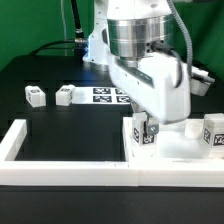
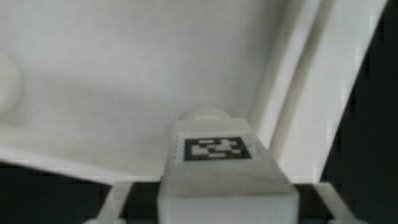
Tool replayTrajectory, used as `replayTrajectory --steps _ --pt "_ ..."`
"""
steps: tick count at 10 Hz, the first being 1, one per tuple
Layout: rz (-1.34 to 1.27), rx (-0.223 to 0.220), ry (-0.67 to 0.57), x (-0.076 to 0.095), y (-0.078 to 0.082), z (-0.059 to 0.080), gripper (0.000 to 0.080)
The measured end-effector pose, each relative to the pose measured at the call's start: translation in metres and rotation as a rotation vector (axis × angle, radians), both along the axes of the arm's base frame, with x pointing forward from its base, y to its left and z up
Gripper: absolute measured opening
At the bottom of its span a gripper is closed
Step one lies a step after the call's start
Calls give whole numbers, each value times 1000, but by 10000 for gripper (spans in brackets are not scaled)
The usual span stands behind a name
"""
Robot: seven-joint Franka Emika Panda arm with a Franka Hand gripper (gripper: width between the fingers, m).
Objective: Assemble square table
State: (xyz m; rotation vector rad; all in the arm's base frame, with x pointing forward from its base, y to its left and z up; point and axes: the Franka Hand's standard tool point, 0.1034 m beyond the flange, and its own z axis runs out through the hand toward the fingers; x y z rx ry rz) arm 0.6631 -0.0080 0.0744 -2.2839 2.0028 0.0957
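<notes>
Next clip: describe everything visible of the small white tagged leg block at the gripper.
The small white plastic leg block is squarish with a rounded far end and shows a black-white tag. It sits between the jaws of the gripper, shut on it, above the white square tabletop slab beside its raised rim. Contact with the slab cannot be told.

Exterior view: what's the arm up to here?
The Panda's gripper is shut on one tagged leg block, holding it upright over the white square slab at the exterior view's right. Whether the leg is already seated in a corner hole can't be told from either view. Two other leg blocks lie loose at the exterior view's left beside the marker board, and one stands upright on the slab at the far right.
</notes>
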Motion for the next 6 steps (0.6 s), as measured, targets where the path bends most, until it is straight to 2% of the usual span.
replayTrajectory --steps 4,6 --pt "-542 27 28 7 -2 1 289" --pt "-652 22 48 6 -4 3 295"
